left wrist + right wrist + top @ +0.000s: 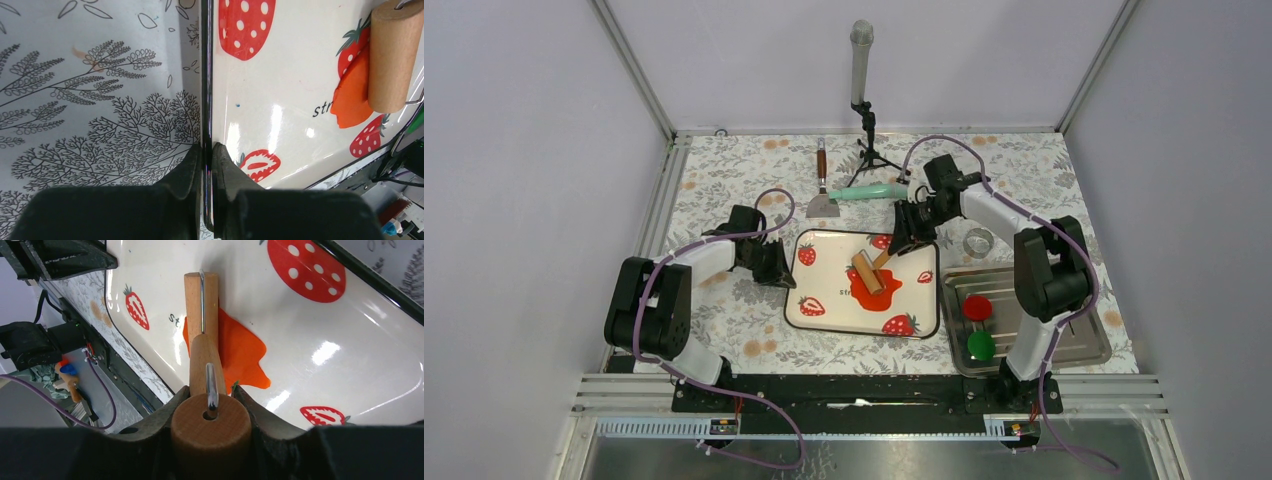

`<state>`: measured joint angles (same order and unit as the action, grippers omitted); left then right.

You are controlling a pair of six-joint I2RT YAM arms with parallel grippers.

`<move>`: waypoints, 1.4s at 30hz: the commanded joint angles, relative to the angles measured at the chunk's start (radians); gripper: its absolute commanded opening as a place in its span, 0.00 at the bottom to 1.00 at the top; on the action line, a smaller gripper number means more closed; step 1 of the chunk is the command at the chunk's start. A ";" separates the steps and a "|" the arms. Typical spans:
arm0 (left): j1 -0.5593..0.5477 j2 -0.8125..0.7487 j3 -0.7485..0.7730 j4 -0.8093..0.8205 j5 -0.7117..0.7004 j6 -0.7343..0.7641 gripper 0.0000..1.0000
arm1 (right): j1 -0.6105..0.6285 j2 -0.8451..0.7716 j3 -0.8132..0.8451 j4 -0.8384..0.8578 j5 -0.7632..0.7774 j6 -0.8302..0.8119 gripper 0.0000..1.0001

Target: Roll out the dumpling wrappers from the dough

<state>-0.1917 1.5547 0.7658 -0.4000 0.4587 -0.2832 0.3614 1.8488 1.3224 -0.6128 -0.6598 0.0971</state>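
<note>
The dough (886,292) lay as a ragged sheet on the strawberry tray (829,275) beneath the roller (867,272) gripped by the right claw (210,390). The left claw (206,152) pinched the tray rim. No wrappers were cut.

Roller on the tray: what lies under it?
Flattened orange dough lies under the roller, spreading out on both sides over the tray. The strip directly beneath the roller is covered.
</note>
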 commanded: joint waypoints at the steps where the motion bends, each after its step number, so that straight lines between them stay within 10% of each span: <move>1: -0.002 -0.017 0.003 0.020 -0.029 0.022 0.00 | 0.093 0.101 -0.066 -0.013 0.186 -0.043 0.00; 19: 0.001 -0.023 0.001 0.020 -0.030 0.021 0.00 | 0.174 0.162 0.042 -0.006 0.053 -0.027 0.00; 32: 0.009 -0.004 0.012 0.014 -0.026 0.022 0.00 | 0.097 -0.077 0.014 -0.127 -0.108 -0.046 0.00; 42: 0.009 -0.021 0.012 0.003 -0.035 0.031 0.00 | 0.067 -0.032 -0.051 -0.076 0.272 -0.090 0.00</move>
<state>-0.1852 1.5517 0.7658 -0.4026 0.4576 -0.2771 0.4316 1.7954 1.2747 -0.6971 -0.6708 0.0544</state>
